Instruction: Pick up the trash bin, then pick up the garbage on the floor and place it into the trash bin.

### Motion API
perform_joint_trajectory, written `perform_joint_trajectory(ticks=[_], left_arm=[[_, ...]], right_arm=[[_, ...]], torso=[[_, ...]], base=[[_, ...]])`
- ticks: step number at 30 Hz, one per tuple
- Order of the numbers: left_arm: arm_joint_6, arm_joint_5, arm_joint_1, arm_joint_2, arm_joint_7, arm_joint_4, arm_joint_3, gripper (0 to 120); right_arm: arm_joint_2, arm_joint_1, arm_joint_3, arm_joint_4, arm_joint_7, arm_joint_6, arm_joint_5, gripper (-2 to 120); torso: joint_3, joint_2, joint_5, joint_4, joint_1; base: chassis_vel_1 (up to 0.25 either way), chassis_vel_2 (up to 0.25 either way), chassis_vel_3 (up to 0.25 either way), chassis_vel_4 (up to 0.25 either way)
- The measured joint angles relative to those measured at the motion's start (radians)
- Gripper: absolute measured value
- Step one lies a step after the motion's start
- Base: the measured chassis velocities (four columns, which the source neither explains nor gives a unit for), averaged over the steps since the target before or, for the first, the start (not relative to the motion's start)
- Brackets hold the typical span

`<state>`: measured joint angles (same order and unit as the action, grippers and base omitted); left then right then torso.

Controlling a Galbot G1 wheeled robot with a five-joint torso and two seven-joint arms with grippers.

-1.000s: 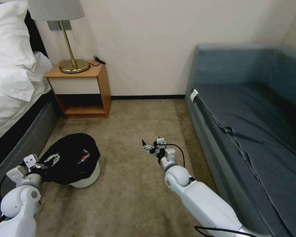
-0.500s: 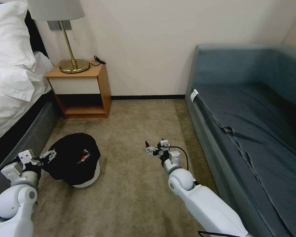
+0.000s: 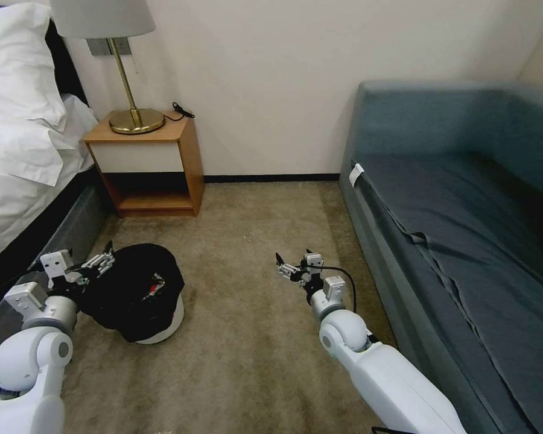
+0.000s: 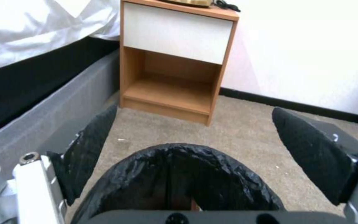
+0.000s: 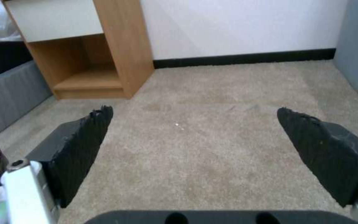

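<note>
head view: trash bin [image 3: 140,292] on beige carpet [image 3: 247,337] between bed [image 3: 24,181] and grey sofa [image 3: 464,241], upright, black-bagged mouth facing up; wooden nightstand [image 3: 148,166] with brass lamp [image 3: 127,114] beyond; a red-and-white scrap inside, hard to identify; left gripper [image 3: 99,262] beside the rim, fingers spread; right gripper [image 3: 292,269] over bare carpet, wide;
left wrist view: left gripper [image 4: 191,155] wide, pads [image 4: 90,146] flanking the bag-lined rim [image 4: 179,174], not touching; bin base cut off;
right wrist view: right gripper [image 5: 191,155] wide above carpet.
</note>
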<state>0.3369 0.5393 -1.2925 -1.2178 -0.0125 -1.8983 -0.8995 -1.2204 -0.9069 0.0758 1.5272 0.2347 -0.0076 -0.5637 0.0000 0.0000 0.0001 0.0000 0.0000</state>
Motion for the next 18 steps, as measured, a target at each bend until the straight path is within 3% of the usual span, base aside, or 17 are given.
perform_joint_trajectory(ticks=[18], left_arm=[[0.003, -0.001, -0.002, 0.000, -0.001, -0.001, 0.002, 100]], right_arm=[[-0.004, -0.011, -0.014, 0.005, -0.006, -0.014, 0.004, 100]], torso=[[0.000, 0.000, 0.0000, 0.0000, 0.000]], base=[[0.000, 0.000, 0.000, 0.000]])
